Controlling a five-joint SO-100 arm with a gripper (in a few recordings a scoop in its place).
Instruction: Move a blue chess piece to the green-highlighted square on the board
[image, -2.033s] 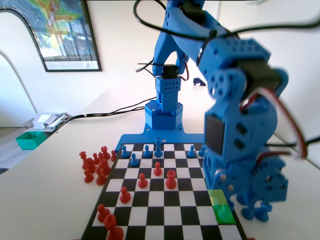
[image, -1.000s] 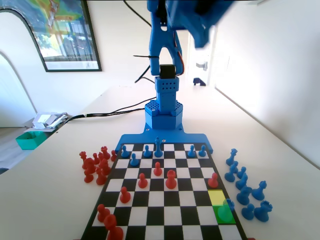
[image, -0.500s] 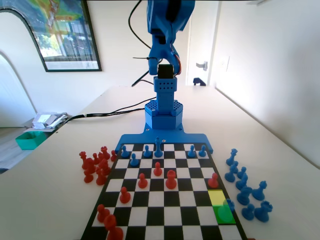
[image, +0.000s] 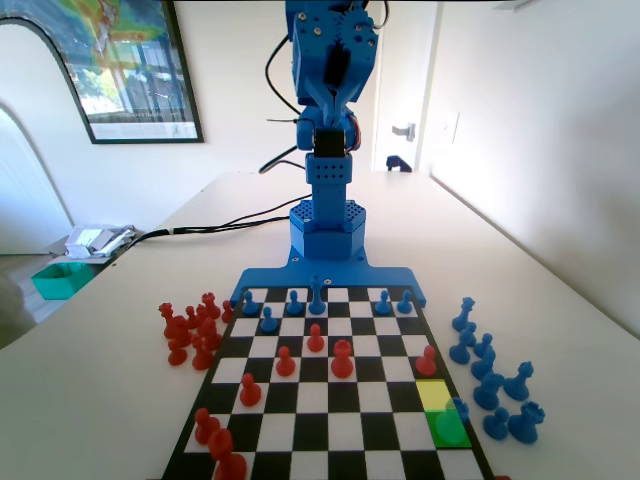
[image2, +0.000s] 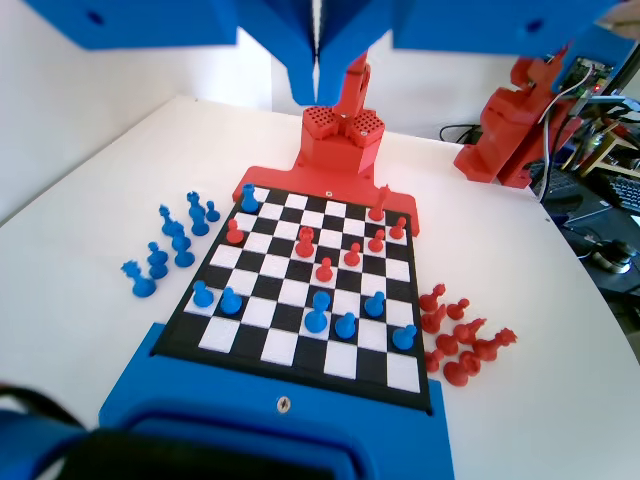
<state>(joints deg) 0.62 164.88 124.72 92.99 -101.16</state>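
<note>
**Q:** Green cell — where does it lie, and what stands on it?

**A:** Fixed view: the green-highlighted square (image: 449, 428) sits in the right-hand column of the board (image: 310, 400), near the front edge, with a yellow-tinted square (image: 435, 393) just behind it. A blue pawn (image: 459, 409) stands in the middle of the green cell, its ball head rising over the line between the two tinted cells. Its base rests wholly inside the green. Wrist view: I take the same pawn to be the one (image2: 249, 198) at the far left corner of the board.

**Q:** And your pincer?

**A:** Wrist view: my pincer (image2: 318, 88) hangs high above the board, jaws together with a thin slit between them, gripping nothing. Fixed view: my arm (image: 328, 110) stands folded upright at the far end.

**Q:** What could go wrong from here?

**A:** I judge the placement fully done. A further descent carries risk: spare blue pieces (image: 495, 375) crowd the tabletop (image: 100, 380) just beside that edge, and a red pawn (image: 427, 361) stands on the board near the yellow cell. Jaws opened wide there could topple a neighbour or nudge the pawn outward.
</note>
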